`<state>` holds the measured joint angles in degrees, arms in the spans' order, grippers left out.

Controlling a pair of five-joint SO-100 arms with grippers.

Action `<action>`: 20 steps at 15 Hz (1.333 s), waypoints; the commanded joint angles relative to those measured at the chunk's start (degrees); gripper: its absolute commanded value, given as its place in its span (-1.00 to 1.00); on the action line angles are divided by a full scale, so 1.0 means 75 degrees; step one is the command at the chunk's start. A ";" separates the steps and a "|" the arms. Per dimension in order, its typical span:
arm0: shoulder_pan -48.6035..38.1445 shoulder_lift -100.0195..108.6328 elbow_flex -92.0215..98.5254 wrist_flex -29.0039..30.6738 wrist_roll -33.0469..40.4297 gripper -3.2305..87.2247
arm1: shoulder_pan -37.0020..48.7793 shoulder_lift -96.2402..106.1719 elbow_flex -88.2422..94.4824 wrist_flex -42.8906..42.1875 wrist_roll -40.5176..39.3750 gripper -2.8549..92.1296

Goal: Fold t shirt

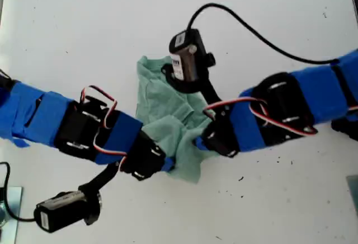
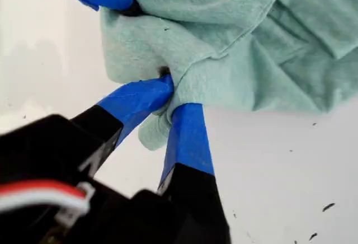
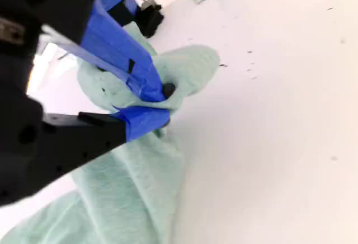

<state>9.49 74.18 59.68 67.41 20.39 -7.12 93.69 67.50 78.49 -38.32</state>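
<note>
- White counter (image 1: 84, 26): bare and smooth, a few dark specks on it.
- Shirt (image 1: 168, 109): bunched in a crumpled heap about mid-counter in the exterior view, well clear of every edge. Not yet flat, no neat fold showing.
- Handling, by the look of it: soft, light and limp, with no stiffness to hold a shape. Likely to sag and drag on the counter when lifted. Not fragile and not slippery, though a thin pinch could slide out.
- Best holds, as a judgement: hems, seams or shoulder edges, with the two pinches well apart so the cloth spreads between them. The present pinches sit near each other on the heap's near side, which will likely keep it bunched.
- My first end effector (image 2: 170, 95): closed on a fold at the shirt's rim, cloth squeezed between the taped jaws.
- My second end effector (image 3: 162, 101): likewise clamped on a rounded lobe of shirt.
- Exterior view only: the whole heap and both arms reaching in from opposite sides, but the jaws mostly hidden.
- First wrist view only: a stitched seam or hem running across the cloth, and the other arm's taped jaw just beside.
- Second wrist view only: a metal clamp at the far counter edge.
</note>
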 commanded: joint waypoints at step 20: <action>-0.4102 1.7402 1.4801 -0.1312 -0.0516 -0.86 | 0.4641 1.4320 1.2738 -0.1078 0.1195 -0.62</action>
<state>-23.12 203.03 169.89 58.71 16.35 32.87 192.13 159.35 67.85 -31.55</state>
